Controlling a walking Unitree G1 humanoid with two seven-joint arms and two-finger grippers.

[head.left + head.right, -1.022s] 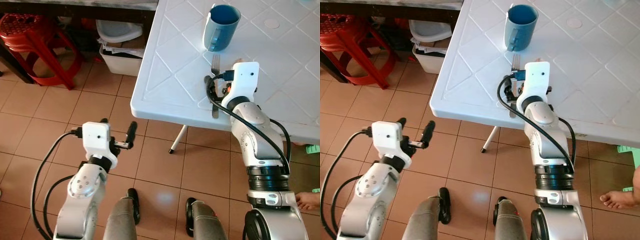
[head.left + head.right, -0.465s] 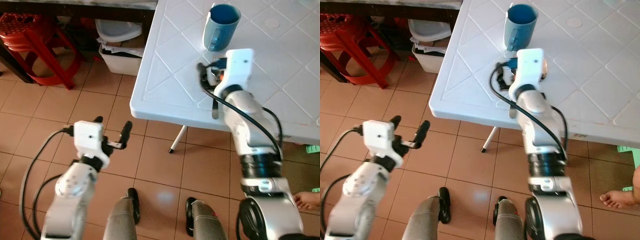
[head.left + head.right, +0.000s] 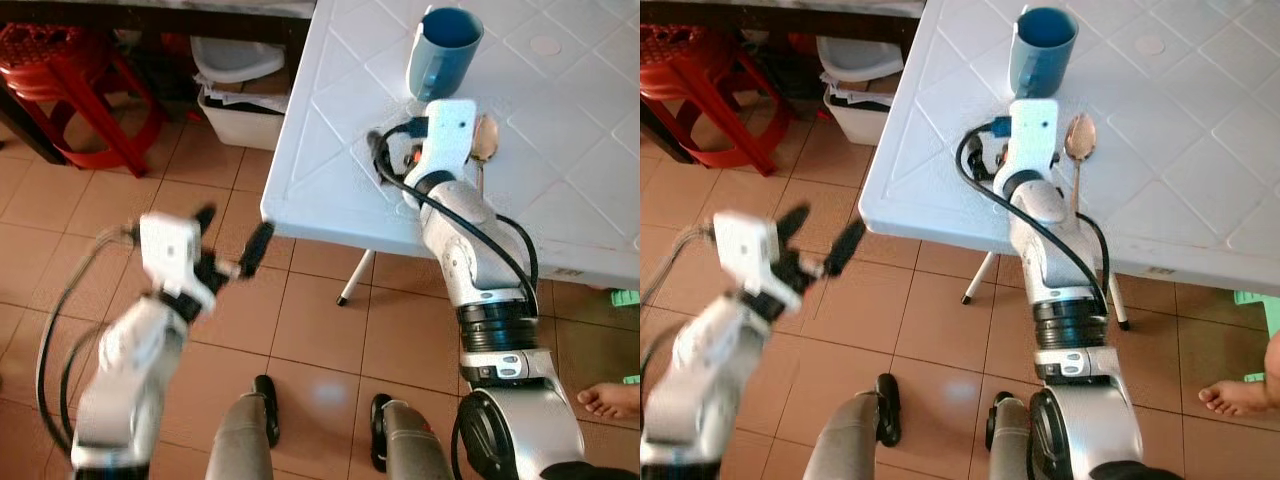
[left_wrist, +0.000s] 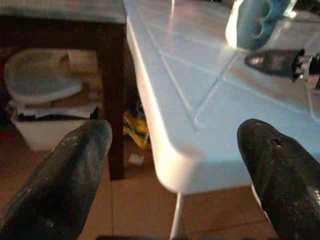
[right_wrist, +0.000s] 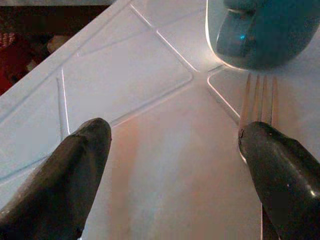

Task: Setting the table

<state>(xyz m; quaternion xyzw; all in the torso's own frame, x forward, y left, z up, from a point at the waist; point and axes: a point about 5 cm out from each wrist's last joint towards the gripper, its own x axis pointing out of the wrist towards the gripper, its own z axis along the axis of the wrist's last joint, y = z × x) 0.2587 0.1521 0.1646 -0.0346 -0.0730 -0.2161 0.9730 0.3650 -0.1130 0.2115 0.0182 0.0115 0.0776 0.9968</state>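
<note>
A blue mug [image 3: 443, 50] stands on the white plastic table [image 3: 330, 130]. Near the mug lies a spoon [image 3: 485, 140], just right of my right wrist. A fork [image 5: 260, 110] lies with its tines toward the mug [image 5: 260, 30]. My right gripper [image 5: 175, 165] hovers open over the tabletop, left of the fork, with one finger [image 5: 282, 175] beside it and only bare table between the fingers. My left gripper [image 3: 232, 235] is open in the air beside the table's near corner [image 4: 185, 165], holding nothing.
A red plastic stool [image 3: 60, 80] and a white tub [image 3: 240, 95] sit under a dark table at the back left. The white table's leg [image 3: 355, 280] stands on the tiled floor. A person's bare foot [image 3: 610, 400] is at the right edge.
My right gripper has slid left and farther over the table, off the fork, so the spoon now shows. My left arm has risen toward the table corner.
</note>
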